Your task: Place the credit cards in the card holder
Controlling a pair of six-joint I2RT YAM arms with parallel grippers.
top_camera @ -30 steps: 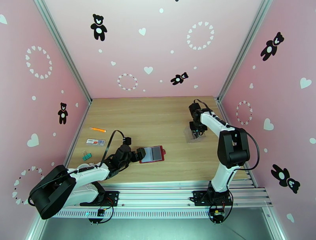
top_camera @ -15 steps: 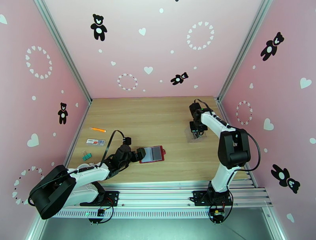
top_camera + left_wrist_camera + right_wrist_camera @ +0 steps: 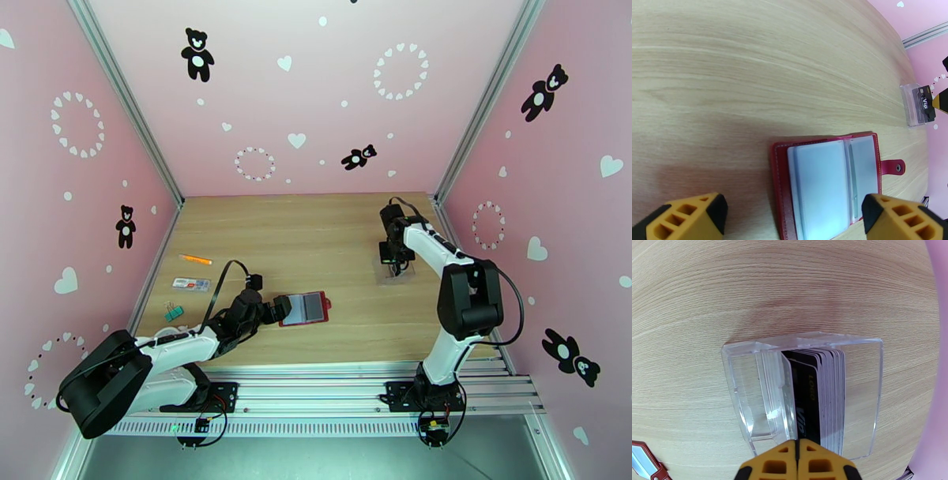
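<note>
- Your card holder (image 3: 306, 309) lies open on the tabletop, near and left of centre, its snap tab pointing right. In the left wrist view its grey sleeves (image 3: 821, 177) look blank, so I judge that no card has gone in yet.
- Your left gripper (image 3: 792, 215) is spread wide, one finger on either side of the holder's near part. It pinches nothing and, as far as I can tell, doesn't touch the leather.
- The credit cards (image 3: 825, 394) stand on edge as a packed stack inside the clear plastic case (image 3: 735, 374), well apart from the holder, on the right and farther back.
- Your right gripper (image 3: 798, 447) is pressed together on the near edge of the black VIP card (image 3: 805, 398) at the left end of the stack. The card sits down in the case, not lifted out.
- By my reading you're at the first pick. You have yet to draw this card out, carry it across, slot it into a sleeve, and then move every other card.
</note>
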